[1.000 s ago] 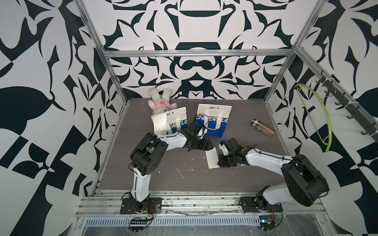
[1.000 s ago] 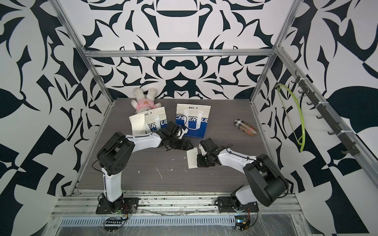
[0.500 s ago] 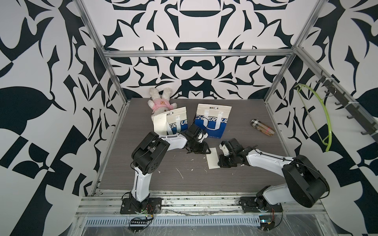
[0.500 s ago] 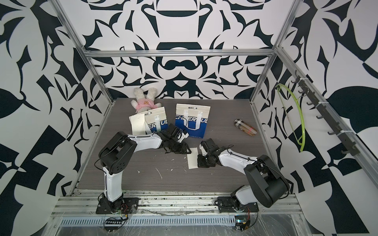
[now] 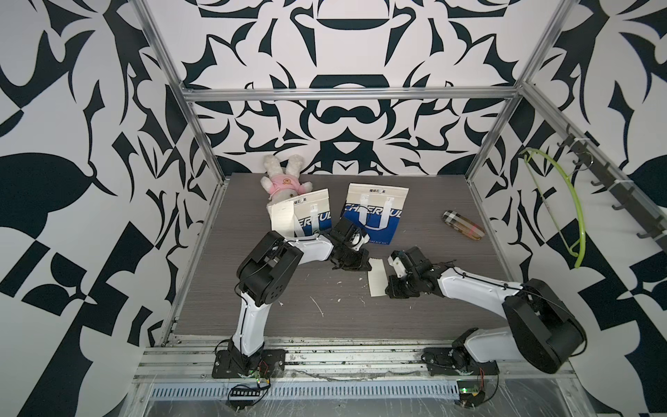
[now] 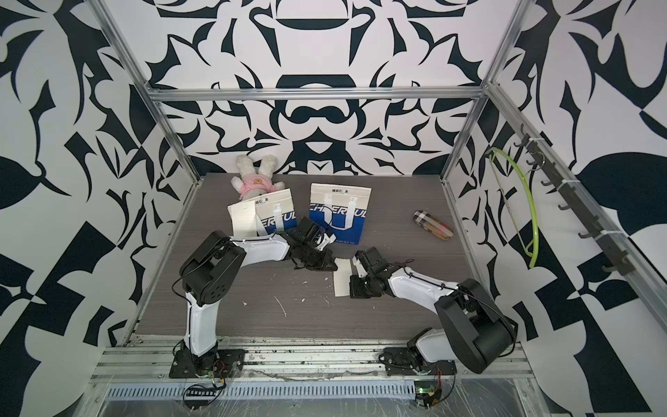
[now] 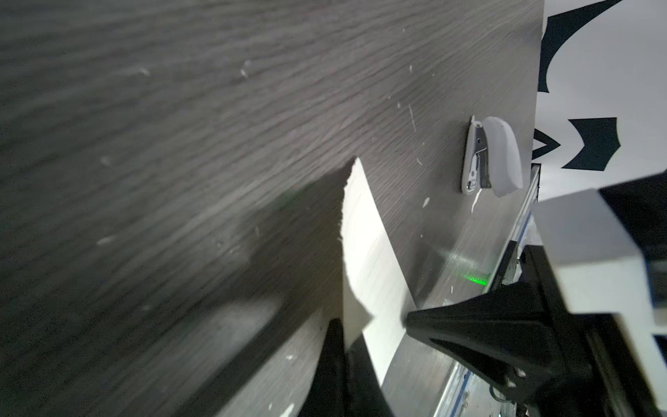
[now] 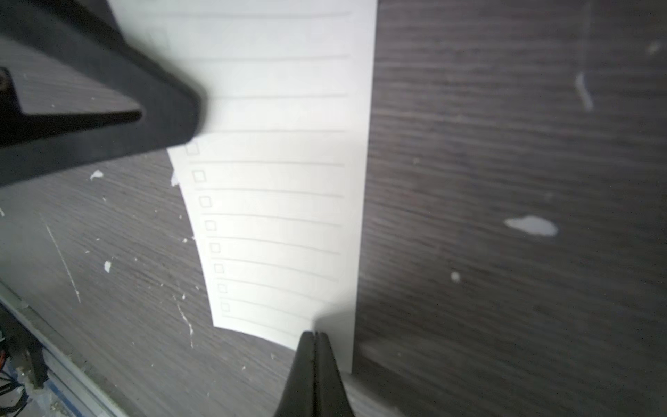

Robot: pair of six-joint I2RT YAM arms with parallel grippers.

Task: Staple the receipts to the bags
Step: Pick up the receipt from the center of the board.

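Two bags stand upright at the back of the table in both top views: the left bag (image 5: 312,216) and the right bag (image 5: 375,216), cream above and blue below. One receipt (image 5: 282,219) rests on the left bag's left side. The other receipt (image 5: 377,279) lies mid-table, between my grippers. My left gripper (image 7: 343,335) is shut on its far corner, and that end of the slip (image 7: 368,260) lifts off the wood. My right gripper (image 8: 314,337) is shut on the near edge of the lined slip (image 8: 281,180). A grey stapler (image 7: 494,159) lies near the table's edge.
A plush rabbit in pink (image 5: 285,180) lies at the back left, touching the left bag. A plaid case (image 5: 462,225) sits at the right. White scraps (image 5: 317,305) dot the wood near the front. A green hanger (image 5: 563,202) hangs on the right wall.
My left gripper has come down from beside the bags to the receipt's far end and closed on it. The right gripper has stayed at the near end.
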